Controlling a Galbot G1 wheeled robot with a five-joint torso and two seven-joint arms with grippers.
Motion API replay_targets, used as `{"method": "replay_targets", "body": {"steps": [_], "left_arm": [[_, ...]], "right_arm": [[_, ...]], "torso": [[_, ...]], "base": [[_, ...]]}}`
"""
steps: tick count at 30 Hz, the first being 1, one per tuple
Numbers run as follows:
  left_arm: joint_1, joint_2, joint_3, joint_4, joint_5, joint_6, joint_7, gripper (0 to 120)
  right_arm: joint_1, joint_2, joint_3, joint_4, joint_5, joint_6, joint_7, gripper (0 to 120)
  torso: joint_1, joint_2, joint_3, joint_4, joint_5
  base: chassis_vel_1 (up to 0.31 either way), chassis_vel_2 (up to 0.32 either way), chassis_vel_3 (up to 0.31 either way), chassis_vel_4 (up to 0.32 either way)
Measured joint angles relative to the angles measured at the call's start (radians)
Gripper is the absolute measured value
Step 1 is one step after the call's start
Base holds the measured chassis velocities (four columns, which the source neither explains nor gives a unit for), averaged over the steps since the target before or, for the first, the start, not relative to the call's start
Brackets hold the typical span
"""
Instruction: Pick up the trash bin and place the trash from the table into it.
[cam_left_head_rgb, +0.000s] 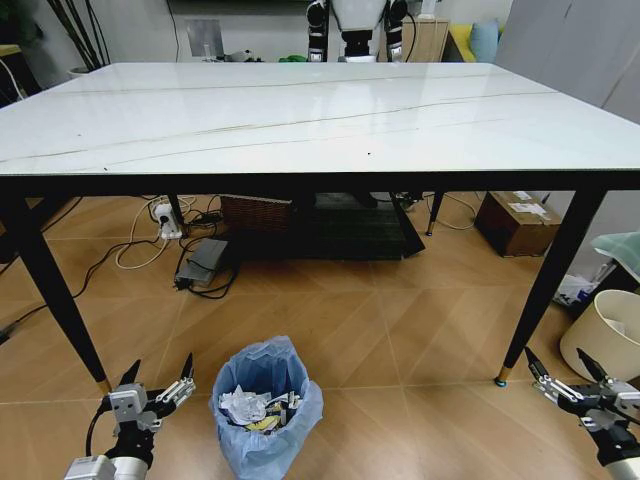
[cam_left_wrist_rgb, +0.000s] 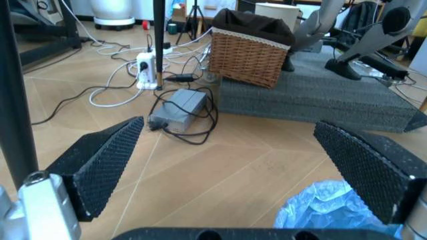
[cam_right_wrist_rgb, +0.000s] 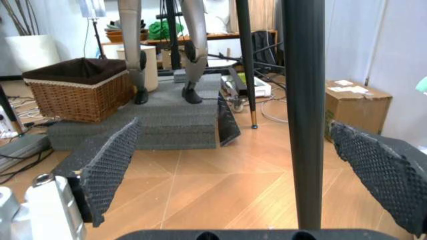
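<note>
Fingers (cam_left_head_rgb: 187, 383) of both grippers spread; trash bin (cam_left_head_rgb: 265, 405) partly cropped.

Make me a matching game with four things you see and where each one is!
Things:
1. trash bin
2. wicker basket
3. cardboard box
4. left claw

Places:
A. under the table, on a dark mat
B. on the floor by the table's right legs
C. low beside the bin, open and empty
D. on the floor in front of the table, with trash inside

Pairs: 1-D, 2-A, 3-B, 4-C
</note>
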Motion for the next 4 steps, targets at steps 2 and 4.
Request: {"method": "replay_targets", "body": {"steps": [2, 4], "left_arm": [[0.0, 0.0, 0.0, 0.0, 0.0, 0.0, 0.0, 100], [0.0, 0.0, 0.0, 0.0, 0.0, 0.0, 0.0, 100]], "right_arm": [[0.0, 0.0, 0.0, 0.0, 0.0, 0.0, 0.0, 100], [0.0, 0.0, 0.0, 0.0, 0.0, 0.0, 0.0, 100]], "torso": [[0.0, 0.0, 0.0, 0.0, 0.0], [0.0, 0.0, 0.0, 0.0, 0.0]], "base": [[0.0, 0.0, 0.0, 0.0], [0.0, 0.0, 0.0, 0.0]]}}
